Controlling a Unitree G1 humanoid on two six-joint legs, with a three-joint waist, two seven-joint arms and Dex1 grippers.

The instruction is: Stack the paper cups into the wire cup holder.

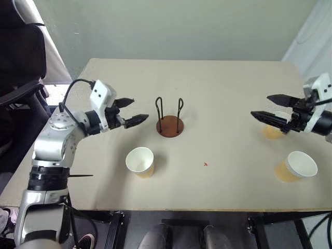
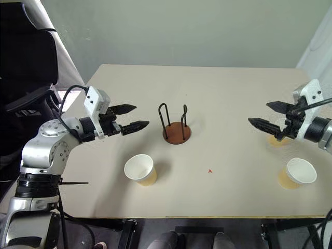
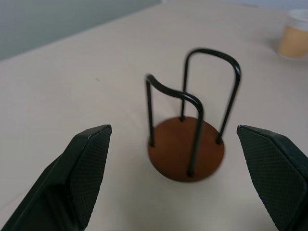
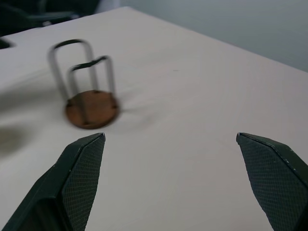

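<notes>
- Three cups stand upright on the desk [image 1: 218,93], none in the holder [image 1: 170,124].
- One cup [image 1: 140,161] stands near the front edge, left of the middle, nearer the front than the holder and a little to its left.
- A second cup [image 1: 298,166] stands near the front right corner.
- The third cup [image 1: 273,130] stands by the right edge, farther back than the second; the right gripper's fingers cover part of it in the head views.
- The holder stands about mid-desk, somewhat left of centre, its two black wire loops upright on the round brown base, with nothing inside.
- The left gripper [image 1: 130,111] hangs above the desk just left of the holder, pointing toward it, jaws spread wide and holding nothing; in its wrist view the holder sits between the two fingers [image 3: 82,173], apart from both.
- The right gripper [image 1: 267,107] hangs above the desk near the right edge, pointing toward the middle, jaws spread wide and empty.
- A small red mark [image 1: 206,164] lies on the desk between the front cups.
</notes>
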